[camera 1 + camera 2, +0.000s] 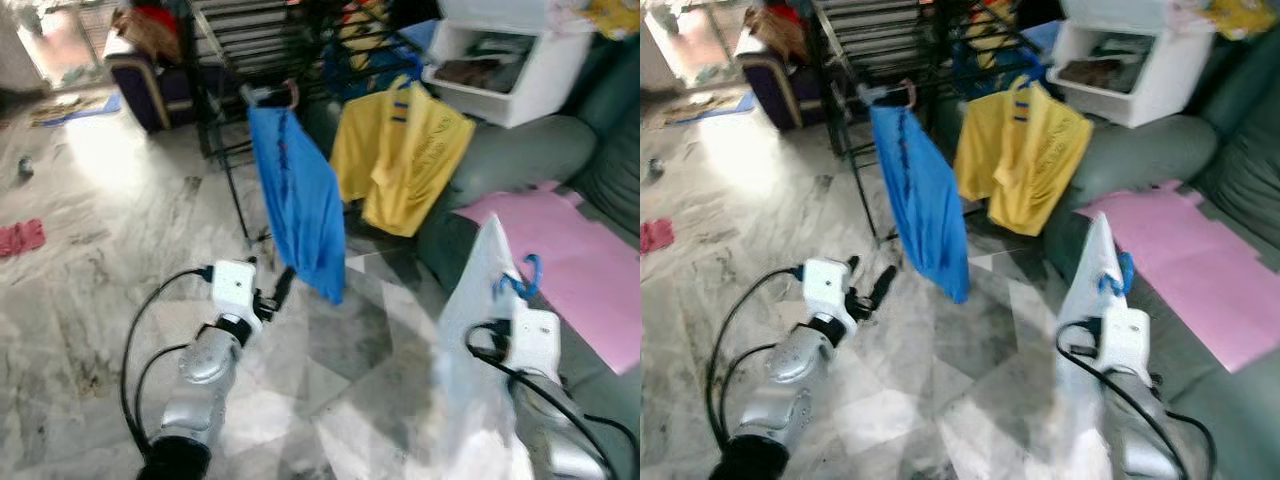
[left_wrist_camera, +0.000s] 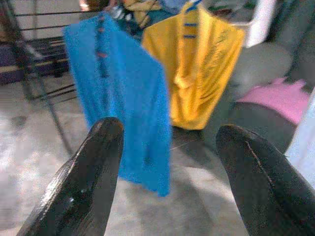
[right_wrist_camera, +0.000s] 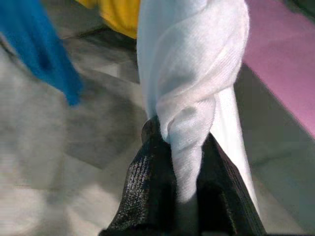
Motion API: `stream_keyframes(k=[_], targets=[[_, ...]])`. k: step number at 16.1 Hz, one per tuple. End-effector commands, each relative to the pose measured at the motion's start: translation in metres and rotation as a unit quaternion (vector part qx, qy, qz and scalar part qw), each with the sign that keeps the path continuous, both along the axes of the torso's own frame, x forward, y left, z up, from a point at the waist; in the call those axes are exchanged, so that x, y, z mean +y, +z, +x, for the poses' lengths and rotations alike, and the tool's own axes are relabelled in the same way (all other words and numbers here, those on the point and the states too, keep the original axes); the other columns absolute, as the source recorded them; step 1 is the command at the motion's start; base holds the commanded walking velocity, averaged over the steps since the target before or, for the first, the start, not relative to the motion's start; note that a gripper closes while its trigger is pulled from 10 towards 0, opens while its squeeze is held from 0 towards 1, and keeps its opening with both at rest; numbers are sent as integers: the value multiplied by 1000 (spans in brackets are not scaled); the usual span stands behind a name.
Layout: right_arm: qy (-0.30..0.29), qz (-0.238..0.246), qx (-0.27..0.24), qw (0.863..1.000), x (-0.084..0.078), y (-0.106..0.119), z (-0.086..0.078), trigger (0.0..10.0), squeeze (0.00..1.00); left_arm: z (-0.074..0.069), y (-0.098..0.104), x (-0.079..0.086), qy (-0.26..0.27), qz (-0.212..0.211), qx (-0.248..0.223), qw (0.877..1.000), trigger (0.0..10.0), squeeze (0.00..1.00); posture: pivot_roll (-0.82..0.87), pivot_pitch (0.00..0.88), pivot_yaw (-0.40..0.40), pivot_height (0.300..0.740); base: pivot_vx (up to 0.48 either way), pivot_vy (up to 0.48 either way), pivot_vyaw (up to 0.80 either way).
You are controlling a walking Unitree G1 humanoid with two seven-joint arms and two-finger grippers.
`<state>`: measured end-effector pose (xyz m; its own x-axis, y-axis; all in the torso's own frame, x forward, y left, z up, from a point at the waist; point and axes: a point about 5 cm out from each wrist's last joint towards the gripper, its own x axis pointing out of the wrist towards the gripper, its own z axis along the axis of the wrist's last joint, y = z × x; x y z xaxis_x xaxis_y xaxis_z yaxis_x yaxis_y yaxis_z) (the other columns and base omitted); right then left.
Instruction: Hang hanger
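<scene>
The right gripper (image 3: pixel 181 162) is pinched on a white garment (image 3: pixel 192 73), its two black fingers (image 3: pixel 147 191) pressed against a twisted fold of the cloth. In the head views that white garment hangs on a blue hanger (image 1: pixel 524 280), whose hook shows just above the right wrist, in front of the grey sofa (image 1: pixel 530 160). A pink sheet (image 1: pixel 570 250) lies spread on the sofa seat just beside the garment.

The left gripper (image 2: pixel 170 147) is held low over the marble floor (image 1: pixel 90 260) with its fingers (image 2: pixel 86 182) spread wide and nothing between them. It points towards a blue shirt (image 1: pixel 298 200) that hangs from the black drying rack (image 1: pixel 250 50). Beside the blue shirt a yellow shirt (image 1: pixel 400 155) hangs from the same rack, close to the sofa arm.

A white open-fronted storage box (image 1: pixel 510 65) sits on the sofa back behind the yellow shirt. Inside it lies something dark and brownish, too blurred to name, and more items are piled on its top. Further back, on the left side of the room, a dark purple armchair (image 1: pixel 150 85) stands on the floor with brown and red cloth heaped on it. A small red cloth (image 1: pixel 20 238) lies on the floor well apart from the rack.
</scene>
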<state>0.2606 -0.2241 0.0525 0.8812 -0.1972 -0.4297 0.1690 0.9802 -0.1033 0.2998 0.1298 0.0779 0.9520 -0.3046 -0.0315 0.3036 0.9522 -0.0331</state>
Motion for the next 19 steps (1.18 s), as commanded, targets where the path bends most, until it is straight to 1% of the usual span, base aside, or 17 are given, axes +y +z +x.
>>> stream_keyframes(k=[1, 7, 11, 14, 17, 19], targets=[[1, -12, -35, 999, -3, 15, 5, 10000, 0, 4, 7, -7, -8, -2, -10, 1000, 10000, 0, -81, 0, 45, 740, 379, 0, 0], [12, -24, -51, 998, -4, 21, 12, 10000, 0, 7, 10, -13, -8, -3, -11, 1000, 10000, 0, -71, 0, 42, 740, 350, 0, 0], [23, -21, -53, 998, -4, 22, 14, 10000, 0, 8, 12, -16, 0, -1, -13, 1000, 10000, 0, -61, 0, 40, 740, 350, 0, 662], [32, -16, -49, 998, 0, 21, 14, 10000, 0, 4, 8, -18, 1, -3, -5, 1000, 10000, 0, -59, 0, 37, 740, 350, 0, 710], [48, -3, -38, 998, 6, 16, 13, 10000, 0, 2, 5, -26, -7, -4, 3, 1000, 10000, 0, -63, 0, 46, 740, 347, 0, 658], [48, -4, -33, 998, 6, 14, 13, 10000, 0, 4, 7, -30, -12, -3, 4, 1000, 10000, 0, -62, 0, 49, 740, 356, 0, 0]])
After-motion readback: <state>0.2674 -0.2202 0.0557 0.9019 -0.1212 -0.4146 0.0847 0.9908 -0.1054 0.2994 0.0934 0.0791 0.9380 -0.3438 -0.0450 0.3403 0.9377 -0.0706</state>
